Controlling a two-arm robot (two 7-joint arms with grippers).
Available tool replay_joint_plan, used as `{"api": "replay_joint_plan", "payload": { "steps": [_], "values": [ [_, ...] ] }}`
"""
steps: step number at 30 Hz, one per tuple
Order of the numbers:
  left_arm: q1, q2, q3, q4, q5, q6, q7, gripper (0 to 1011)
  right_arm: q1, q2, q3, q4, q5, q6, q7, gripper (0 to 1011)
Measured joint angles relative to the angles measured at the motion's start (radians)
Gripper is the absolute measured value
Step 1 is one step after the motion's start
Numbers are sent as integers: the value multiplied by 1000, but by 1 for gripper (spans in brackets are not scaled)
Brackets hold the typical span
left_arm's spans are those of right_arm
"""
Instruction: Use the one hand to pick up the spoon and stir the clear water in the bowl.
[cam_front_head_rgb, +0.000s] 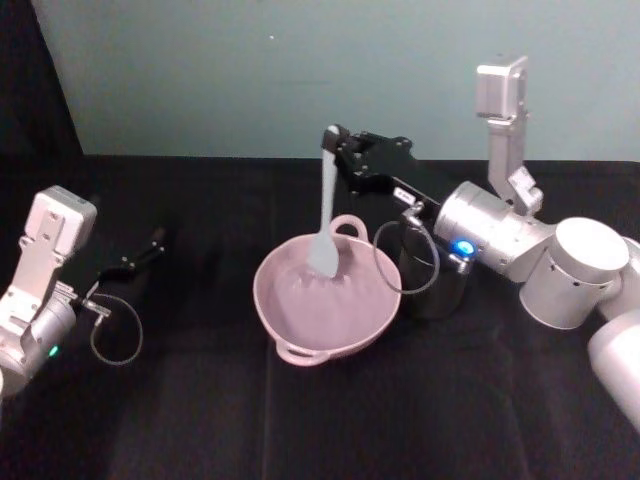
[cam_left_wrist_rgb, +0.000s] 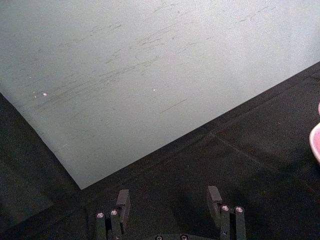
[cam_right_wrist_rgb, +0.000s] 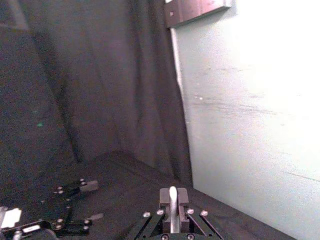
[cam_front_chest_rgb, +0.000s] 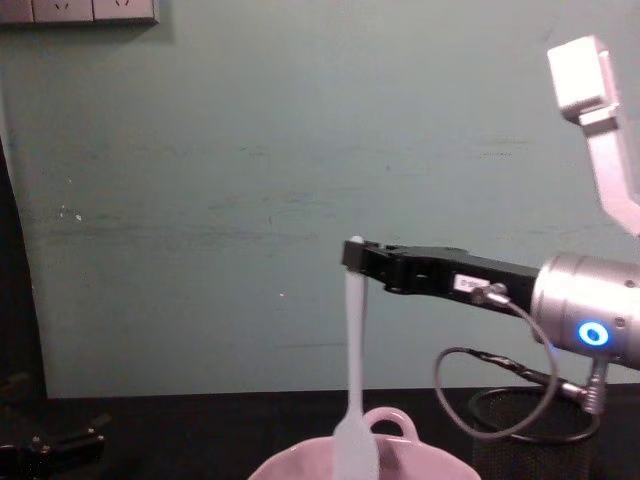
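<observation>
The pale-pink bowl (cam_front_head_rgb: 325, 300) sits mid-table on black cloth; its rim and loop handle (cam_front_chest_rgb: 395, 422) peek up in the chest view. My right gripper (cam_front_head_rgb: 332, 140) hangs above the bowl's far side, shut on the top of the white spoon (cam_front_head_rgb: 326, 215). The spoon hangs upright with its blade down inside the bowl (cam_front_chest_rgb: 352, 440). In the right wrist view the spoon's handle tip (cam_right_wrist_rgb: 172, 200) is clamped between the fingers. The clear water cannot be made out. My left gripper (cam_front_head_rgb: 150, 245) rests open at the table's left, and its fingers (cam_left_wrist_rgb: 122, 200) stand apart.
A black mesh cup (cam_front_head_rgb: 432, 275) stands just right of the bowl, under my right wrist. A cable loop (cam_front_head_rgb: 405, 265) hangs from that wrist near the bowl's rim. A pale green wall rises behind the table. Black cloth lies bare in front of the bowl.
</observation>
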Motion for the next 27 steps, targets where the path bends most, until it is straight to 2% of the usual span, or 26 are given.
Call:
{"api": "replay_joint_plan", "payload": {
  "steps": [6,14,21,27],
  "values": [
    [0,0,0,0,0,0,0,1011,-36,37,35,-43,0,3,-9,96],
    [0,0,0,0,0,0,0,1011,-102,83,55,-124,4,16,-10,96],
    [0,0,0,0,0,0,0,1011,-148,101,54,-190,13,24,-2,96],
    [0,0,0,0,0,0,0,1011,-162,96,31,-218,15,28,9,96]
  ]
}}
